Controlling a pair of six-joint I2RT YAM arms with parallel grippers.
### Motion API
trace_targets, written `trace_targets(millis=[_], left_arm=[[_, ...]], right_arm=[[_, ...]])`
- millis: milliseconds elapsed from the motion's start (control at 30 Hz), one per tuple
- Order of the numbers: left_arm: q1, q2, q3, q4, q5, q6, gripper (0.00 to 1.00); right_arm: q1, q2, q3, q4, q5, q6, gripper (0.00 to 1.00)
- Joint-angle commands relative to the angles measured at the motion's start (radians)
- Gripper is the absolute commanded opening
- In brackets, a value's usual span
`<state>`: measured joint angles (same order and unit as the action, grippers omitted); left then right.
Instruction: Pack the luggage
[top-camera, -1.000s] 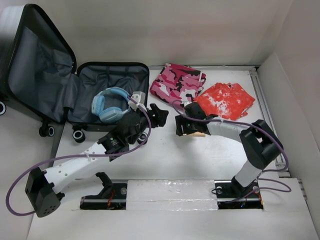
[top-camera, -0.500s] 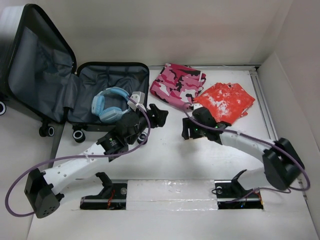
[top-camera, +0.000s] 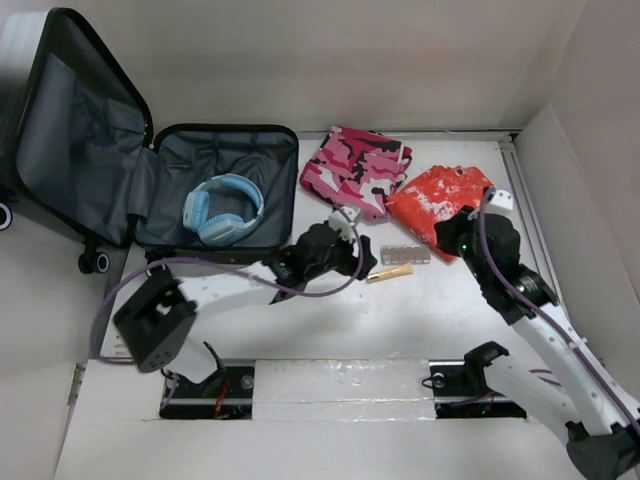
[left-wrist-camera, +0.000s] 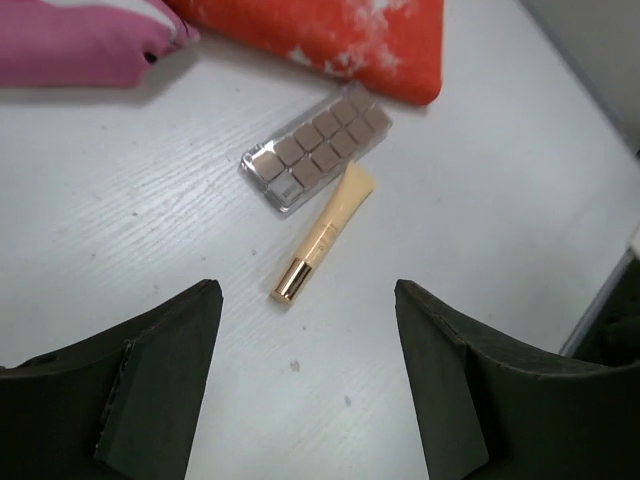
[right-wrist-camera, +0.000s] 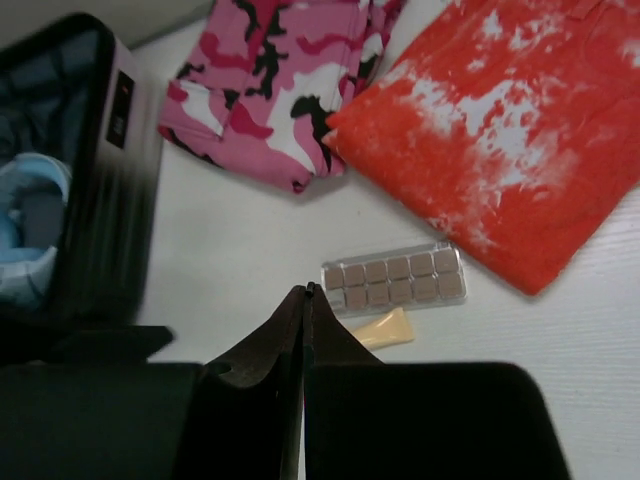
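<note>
White surface (top-camera: 400, 320), plain white walls (top-camera: 350, 60) at the back and the right, no clutter beyond the packing items. At far left the luggage (top-camera: 80, 140) is open. Its lid stands up and its base lies flat with the grey lining facing up, so things can drop straight in. Blue headphones (top-camera: 222, 208) already lie in the base.

Waiting outside, right of the luggage: a folded pink camo garment (top-camera: 355, 165), then a folded orange garment (top-camera: 445, 200), the two just beside each other. Nearer my bases lie a clear palette (left-wrist-camera: 318, 148) of brown squares and a cream tube (left-wrist-camera: 322, 235) with a gold cap, side by side, the tube's end touching or almost touching the palette.

My left claw (left-wrist-camera: 303, 310) hangs low over the tube, fingers well apart, holding nothing. The tube sits framed between them, so I judge I'm lining up to pick it. My right claw (right-wrist-camera: 304, 300) is pressed together on nothing, up above the palette and the near edge of the orange garment, probably kept clear so the left has room.

Task looks early: one item in, four out. The tube is small and round, so it could roll when pinched.
</note>
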<state>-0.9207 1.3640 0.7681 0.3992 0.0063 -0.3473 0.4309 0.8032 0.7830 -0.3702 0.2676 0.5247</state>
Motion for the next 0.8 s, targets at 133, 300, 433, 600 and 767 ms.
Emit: trace_targets(millis=[133,300,433,600,767], left_arm=[[-0.003,0.325,0.233,-0.009,0.076,0.146,0.66],[-0.012,0.515,0.382,-0.068,0.15,0.212,0.59],[-0.021,0.553,0.41,-0.088,0.139,0.249,0.55],[-0.032,0.604,0.419,-0.125,0.113,0.284,0.54],[-0.064,0.635,0.415,-0.151,0.081,0.294,0.48]], right_arm=[[-0.011,-0.076,0.075,-0.035,-0.002,-0.011,0.21],[-0.011,-0.076,0.045,-0.035,-0.027,-0.029,0.38],[-0.011,-0.056,0.045,-0.022,-0.053,-0.04,0.38],[-0.011,-0.056,0.036,-0.003,-0.053,-0.04,0.38],[-0.011,-0.047,0.036,0.007,-0.053,-0.049,0.38]])
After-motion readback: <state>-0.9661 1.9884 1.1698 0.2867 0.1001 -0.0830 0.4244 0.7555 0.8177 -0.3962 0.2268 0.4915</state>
